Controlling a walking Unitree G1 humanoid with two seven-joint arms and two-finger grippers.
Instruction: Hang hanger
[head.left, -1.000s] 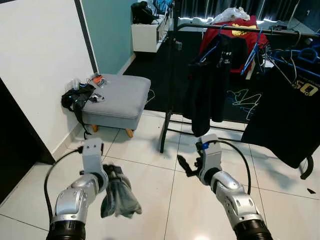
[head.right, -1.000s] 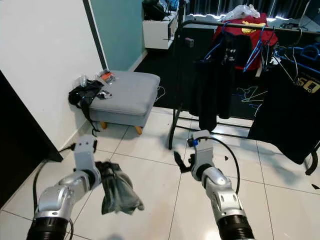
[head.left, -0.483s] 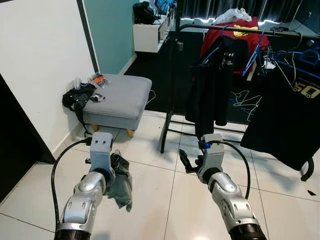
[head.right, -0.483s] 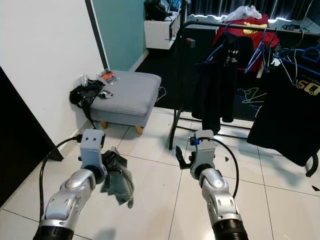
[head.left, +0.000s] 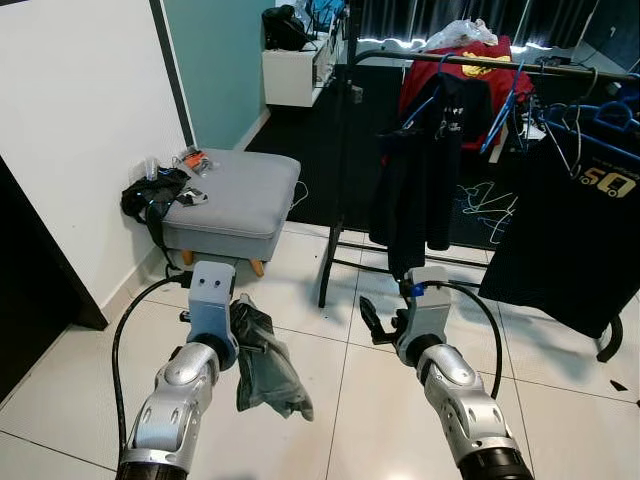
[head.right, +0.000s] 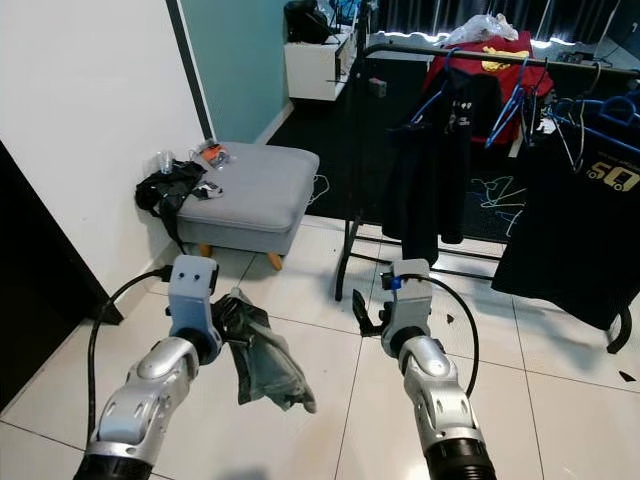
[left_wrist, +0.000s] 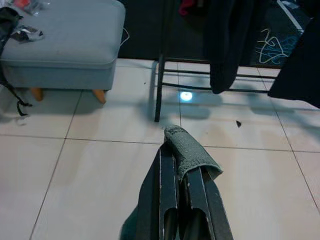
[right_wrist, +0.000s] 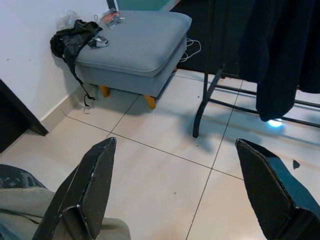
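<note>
One grey garment (head.left: 265, 360), pinched in left tool (left_wrist: 182, 187), fingers closed on fabric, dangling over white tile floor (head.left: 330, 420). Right tool (right_wrist: 185, 190) raised mid-height, fingers spread wide, holding nothing. One black clothes rack (head.left: 345, 150) ahead; several blue hangers (head.left: 600, 115) on rail. One grey ottoman (head.left: 235, 200) left.

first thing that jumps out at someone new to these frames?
The left hand, low over the white tiled floor, shut on a limp grey-green garment that dangles from it. Ahead to the right stands a black clothes rack crowded with dark shirts on blue hangers; the right hand is open and empty.
</note>
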